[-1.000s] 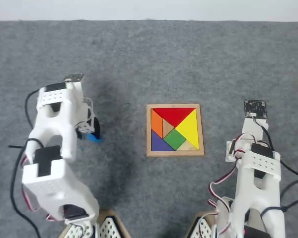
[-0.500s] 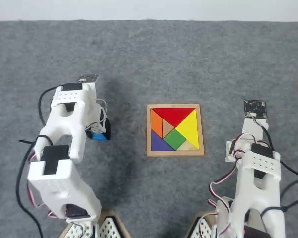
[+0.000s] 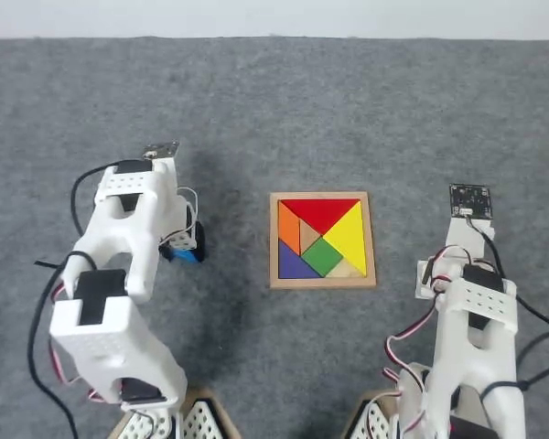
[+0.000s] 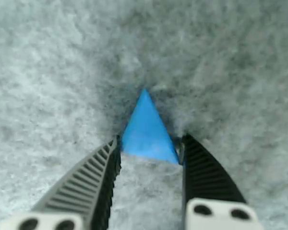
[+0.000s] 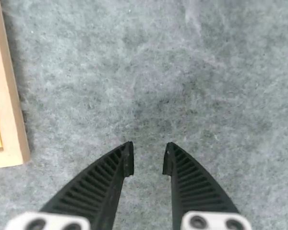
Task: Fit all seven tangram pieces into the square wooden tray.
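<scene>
The square wooden tray [image 3: 322, 284] lies at the table's middle, holding red [image 3: 322, 212], yellow [image 3: 352, 233], orange [image 3: 288, 224], green [image 3: 322, 257] and purple [image 3: 291, 266] pieces, with two wood-coloured triangular patches among them. My left gripper [image 4: 149, 149] is shut on a small blue triangle [image 4: 147, 132], which is gripped by its wide end just over the carpet. From above, the blue triangle [image 3: 187, 254] is left of the tray, a short gap away. My right gripper [image 5: 148, 159] hangs low over bare carpet, right of the tray's edge [image 5: 9, 110], fingers slightly open and holding nothing.
Grey carpet covers the whole table. The right arm [image 3: 467, 302] stands to the right of the tray. The left arm [image 3: 119, 238] stretches along the left side. Open carpet lies behind the tray and between the arms.
The left arm has swung right toward the tray with the blue triangle in its gripper, then nearly stopped. The right arm has stayed still.
</scene>
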`<state>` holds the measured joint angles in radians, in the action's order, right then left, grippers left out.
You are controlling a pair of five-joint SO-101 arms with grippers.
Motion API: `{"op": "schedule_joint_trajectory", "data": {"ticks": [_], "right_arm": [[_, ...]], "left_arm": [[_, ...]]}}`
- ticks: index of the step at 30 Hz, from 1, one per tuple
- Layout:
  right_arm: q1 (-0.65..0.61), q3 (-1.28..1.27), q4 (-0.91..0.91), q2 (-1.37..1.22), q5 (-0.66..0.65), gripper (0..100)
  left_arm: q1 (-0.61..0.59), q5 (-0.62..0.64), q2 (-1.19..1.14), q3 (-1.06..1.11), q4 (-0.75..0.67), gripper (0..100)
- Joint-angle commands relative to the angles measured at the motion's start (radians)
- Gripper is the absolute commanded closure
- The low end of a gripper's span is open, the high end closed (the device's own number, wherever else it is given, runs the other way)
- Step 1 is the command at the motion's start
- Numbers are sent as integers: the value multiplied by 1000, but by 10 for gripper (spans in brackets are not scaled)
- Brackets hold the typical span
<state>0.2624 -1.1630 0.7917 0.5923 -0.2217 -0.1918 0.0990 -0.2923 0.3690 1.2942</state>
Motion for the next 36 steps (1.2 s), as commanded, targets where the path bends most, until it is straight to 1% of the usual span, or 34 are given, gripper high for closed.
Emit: {"op": "schedule_joint_trajectory", "data": {"ticks": [1,6,11,14,17,19,21,24,29,32,36], "right_arm": [[-8,9,-18,44,-12,873],[-8,8,-18,44,-12,873],[-8,8,-18,44,-12,873],[-8,8,-18,44,-12,873],[-8,8,-18,44,-12,873],[-8,8,-18,44,-12,873],[-8,8,-18,44,-12,873],[-8,8,-18,44,-12,873],[-8,8,-18,44,-12,873],[-8,8,-18,44,-12,873],[-8,8,-18,44,-12,873]], "left_arm": [[6,-55,12,1,-87,865],[11,-164,12,-2,-104,878],[8,-351,14,-4,-129,879],[5,-428,14,-4,-129,876],[5,-456,14,-4,-129,874],[6,-457,12,-4,-130,851],[8,-486,11,-4,-130,822],[9,-503,8,-4,-130,819],[12,-511,15,-4,-130,907],[12,-563,14,-13,-130,930],[14,-583,15,-24,-126,959]]}}
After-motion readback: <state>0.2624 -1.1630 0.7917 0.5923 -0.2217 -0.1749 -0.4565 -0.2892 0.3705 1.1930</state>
